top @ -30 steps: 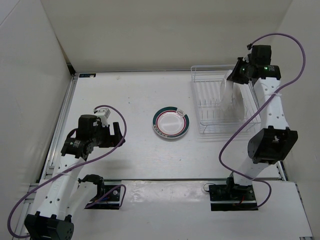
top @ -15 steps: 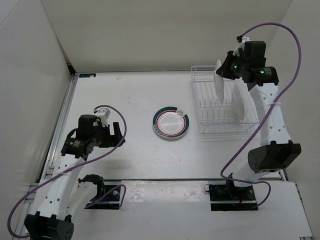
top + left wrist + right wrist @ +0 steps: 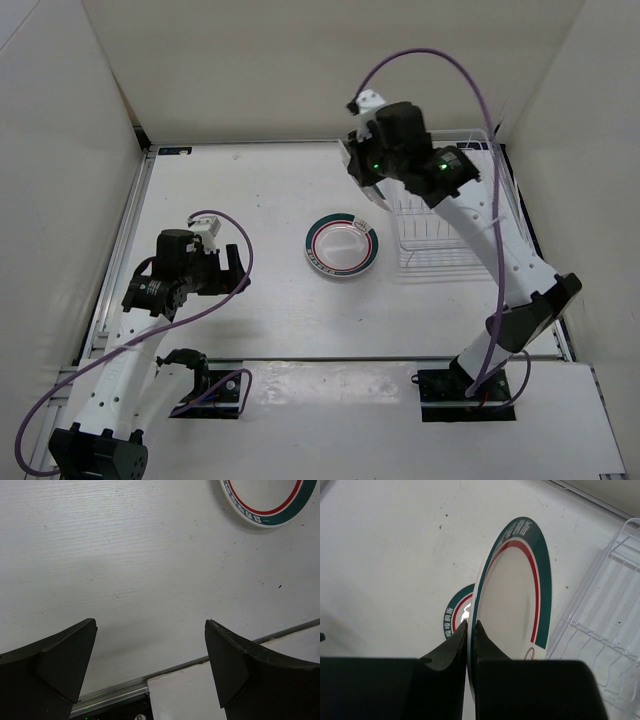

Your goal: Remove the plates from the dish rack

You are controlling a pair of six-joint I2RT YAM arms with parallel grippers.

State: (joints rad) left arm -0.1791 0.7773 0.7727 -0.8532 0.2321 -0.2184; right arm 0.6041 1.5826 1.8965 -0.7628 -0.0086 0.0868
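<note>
Right wrist view: right pincer (image 3: 470,626) is closed to a thin slit on the rim of a round white plate w/ green outer ring and red inner ring (image 3: 517,592). The plate is held edge-on and roughly upright, painted face toward the rack side. Just beside it, to the right in that view, is the white wire dish rack (image 3: 615,630). The plate is apart from the rack, clear of the prongs, and hangs over the white table (image 3: 385,555). Under it a second plate of the same pattern (image 3: 454,616) lies flat, face up, on the table.

Top view: right pincer (image 3: 362,170) sits near the rack's left far corner, beyond the flat plate (image 3: 342,244), which lies just left of the dish rack (image 3: 430,255). The right arm (image 3: 480,230) crosses over the rack and hides much of the inside, so it can't be told how many plates, if any, are left in it.

Left pincer (image 3: 150,625) is wide open, holds nothing, and hovers low over bare table. Only an edge of the flat plate (image 3: 262,505) shows at the top right of its view, well apart.

Progress, as a judgement: one plate is unloaded and a second is out of the rack but not yet set down. Next is prob. tipping it flat and lowering it onto or beside the first one. What remains after that is unclear.
</note>
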